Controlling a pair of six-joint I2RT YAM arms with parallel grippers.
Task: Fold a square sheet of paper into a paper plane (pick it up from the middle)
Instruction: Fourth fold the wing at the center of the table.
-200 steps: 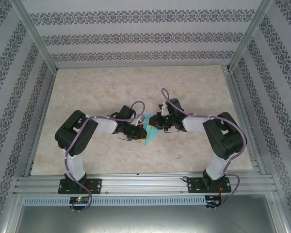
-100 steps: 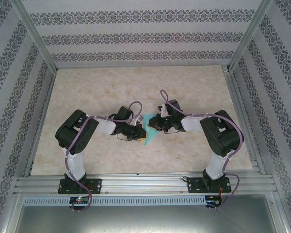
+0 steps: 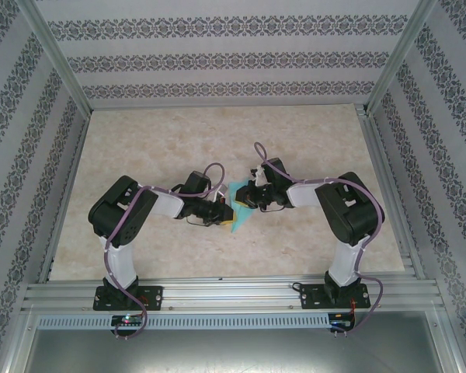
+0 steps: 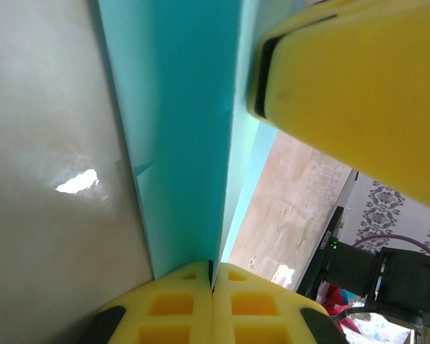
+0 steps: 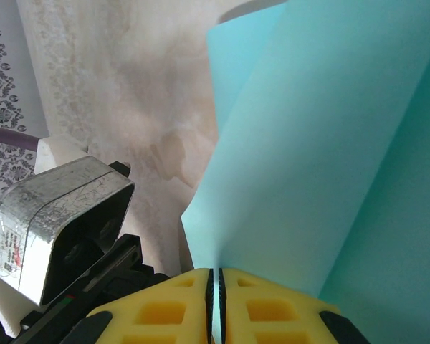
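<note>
Mid-bench, two arms share one sheet: the left arm (image 3: 161, 203) and right arm (image 3: 311, 194) meet nose to nose over the middle of the bench (image 3: 217, 132), a little toward its near edge, with the turquoise sheet of paper (image 3: 236, 191) pinched between them.

In the left wrist view the left jaws are pressed fully together on the paper (image 4: 179, 129), which runs up from their seam as a long, doubled strip with a sharp fold line down its length. In the right wrist view the right jaws stand at a hair's gap, clamped on a bowed, curling panel of the same sheet (image 5: 330, 165), with the pale marbled bench (image 5: 129, 93) behind it. Whether the sheet's lower edge touches the bench cannot be told from these views.

The sheet looks almost weightless and very thin. It probably holds a crease well yet flops and curls wherever it is unsupported, as the bowed panel suggests. It would likely tear or wrinkle if the arms pulled apart, and could slide out from between smooth pads. The safest hold appears to be close to the fold line, where the layers are doubled and stiffest, with a light pinch on each side rather than at a loose corner.
</note>
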